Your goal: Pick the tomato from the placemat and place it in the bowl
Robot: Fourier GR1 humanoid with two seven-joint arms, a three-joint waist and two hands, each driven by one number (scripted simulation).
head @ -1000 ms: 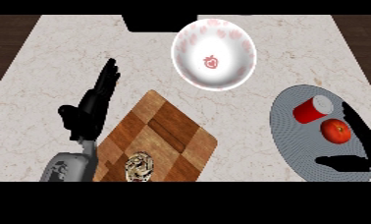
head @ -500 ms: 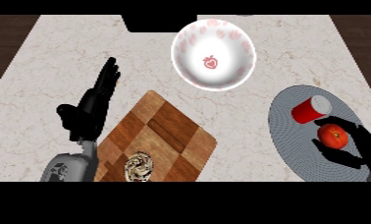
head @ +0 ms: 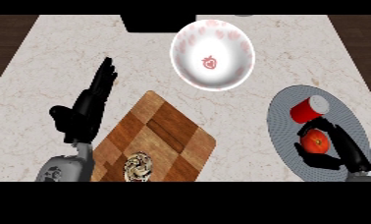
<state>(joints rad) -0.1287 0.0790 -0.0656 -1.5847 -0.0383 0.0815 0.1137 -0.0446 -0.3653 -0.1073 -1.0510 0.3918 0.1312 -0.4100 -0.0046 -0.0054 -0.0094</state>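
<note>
The right hand (head: pixel 340 152) curls round the tomato (head: pixel 316 142) on the grey placemat (head: pixel 282 120), just beside a red cup (head: pixel 309 109). Lifting toward the bowl (head: pixel 192 46) could topple that cup. The left hand (head: pixel 87 107) rests open.

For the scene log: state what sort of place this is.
Most likely a kitchen counter: a pale stone-look counter top, a white bowl with red prints, a wooden cutting board, and a grey placemat bearing a tomato and a red cup.
</note>
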